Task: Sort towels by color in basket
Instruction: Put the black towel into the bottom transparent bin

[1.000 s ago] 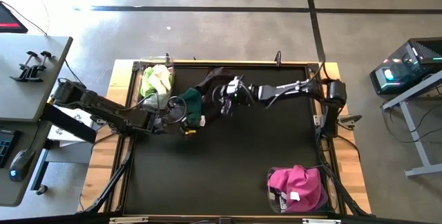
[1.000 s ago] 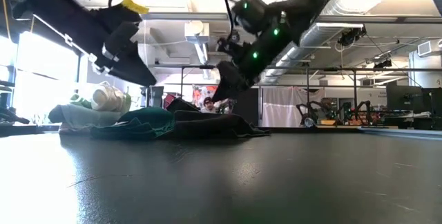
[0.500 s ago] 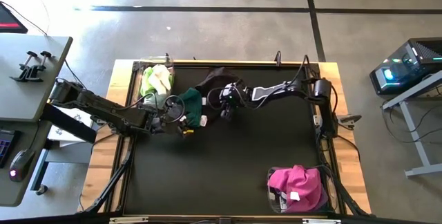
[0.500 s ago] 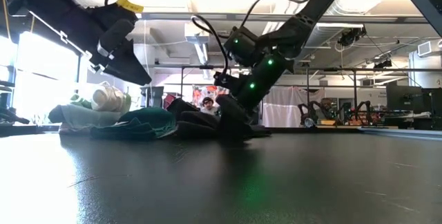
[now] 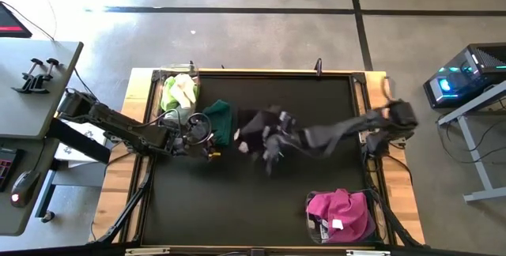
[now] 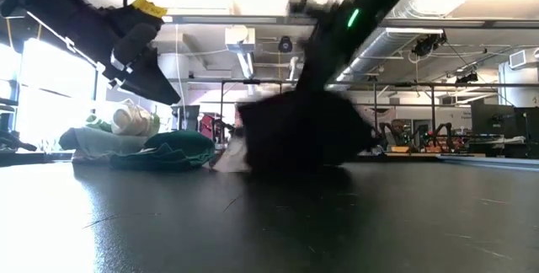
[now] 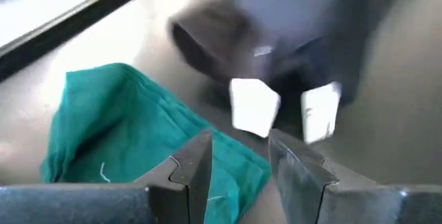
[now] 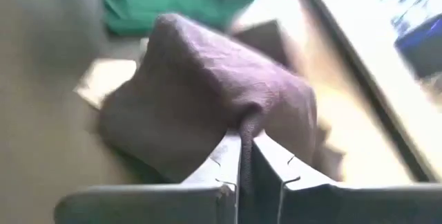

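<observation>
A black towel (image 5: 254, 124) is in my right gripper (image 5: 273, 141), which is shut on it near the table's middle. The towel shows as a dark blurred mass (image 6: 295, 134) in the low view. A dark teal-green towel (image 5: 220, 119) lies flat on the table just left of it. My left gripper (image 7: 238, 163) hovers open over the teal-green towel's (image 7: 131, 127) near edge, with nothing between its fingers. Lime and cream towels fill a basket (image 5: 179, 92) at the far left corner. Magenta towels fill a basket (image 5: 340, 212) at the near right. My right gripper pinches a gathered-up fold of the black towel (image 8: 243, 122) between its two shut fingers. The cloth bunches out beyond the fingertips. The fingers come from above, slanting from the table's right. The towel hangs below them; whether its lower edge (image 6: 286, 165) is on the table, I cannot tell.
Bare black table top (image 5: 237, 201) spreads across the near half, between the arms and the magenta basket. A raised wooden frame (image 5: 261, 72) edges the table. Two white tags (image 7: 254, 105) show on the black towel in the left wrist view.
My right gripper has come down onto the black towel, shut on it, and swung toward the table's near right. The towel has been pulled off its spot beside the teal-green towel and gathered into a bunch under the fingers. The teal-green towel has stayed put.
</observation>
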{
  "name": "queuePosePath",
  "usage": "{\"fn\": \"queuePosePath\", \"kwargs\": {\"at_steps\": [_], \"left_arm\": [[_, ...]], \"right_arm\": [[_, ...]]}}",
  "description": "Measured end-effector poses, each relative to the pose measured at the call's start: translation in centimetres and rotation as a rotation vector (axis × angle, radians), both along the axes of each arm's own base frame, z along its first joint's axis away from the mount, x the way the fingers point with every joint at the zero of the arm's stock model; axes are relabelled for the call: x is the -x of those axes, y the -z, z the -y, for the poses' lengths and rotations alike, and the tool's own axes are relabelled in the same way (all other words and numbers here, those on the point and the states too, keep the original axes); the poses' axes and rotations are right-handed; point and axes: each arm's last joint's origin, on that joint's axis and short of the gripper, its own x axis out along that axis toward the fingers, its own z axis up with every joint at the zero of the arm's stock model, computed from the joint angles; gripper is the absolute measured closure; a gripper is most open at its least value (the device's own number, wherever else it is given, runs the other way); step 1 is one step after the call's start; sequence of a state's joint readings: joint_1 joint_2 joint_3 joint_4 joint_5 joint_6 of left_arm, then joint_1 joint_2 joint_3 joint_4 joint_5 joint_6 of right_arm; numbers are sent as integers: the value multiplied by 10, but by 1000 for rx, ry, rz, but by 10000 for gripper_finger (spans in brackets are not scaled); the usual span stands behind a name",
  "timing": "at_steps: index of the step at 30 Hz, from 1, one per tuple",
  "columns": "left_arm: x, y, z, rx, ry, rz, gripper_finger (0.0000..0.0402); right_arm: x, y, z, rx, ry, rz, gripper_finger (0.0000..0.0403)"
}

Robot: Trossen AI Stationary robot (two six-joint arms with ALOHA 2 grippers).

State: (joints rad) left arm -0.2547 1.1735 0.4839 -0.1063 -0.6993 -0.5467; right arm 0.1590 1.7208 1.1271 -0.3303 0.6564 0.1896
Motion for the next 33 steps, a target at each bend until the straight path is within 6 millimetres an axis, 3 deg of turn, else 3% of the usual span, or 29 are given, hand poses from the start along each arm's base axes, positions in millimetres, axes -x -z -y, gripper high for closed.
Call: {"fn": "queuePosePath", "kwargs": {"at_steps": [4, 9, 13, 19, 23, 26, 33], "left_arm": [[0, 1, 1, -22, -24, 2, 273], [-1, 1, 1, -37, -24, 4, 273], [-2, 0, 1, -45, -19, 18, 273], [-4, -2, 1, -55, -9, 29, 273], [-4, -2, 1, -49, -14, 33, 273], [-4, -2, 1, -44, -17, 38, 273], [-4, -2, 1, -78, -25, 31, 273]], "right_arm": [[41, -57, -56, 94, -64, 180, 388], [104, -121, -105, 225, -164, 401, 395], [158, -165, -125, 171, -255, 570, 389], [229, -207, -143, -75, -486, 716, 392], [270, -214, -149, -439, -686, 707, 393], [286, -200, -154, -553, -654, 646, 393], [279, -151, -168, -660, -432, 424, 394]]}}
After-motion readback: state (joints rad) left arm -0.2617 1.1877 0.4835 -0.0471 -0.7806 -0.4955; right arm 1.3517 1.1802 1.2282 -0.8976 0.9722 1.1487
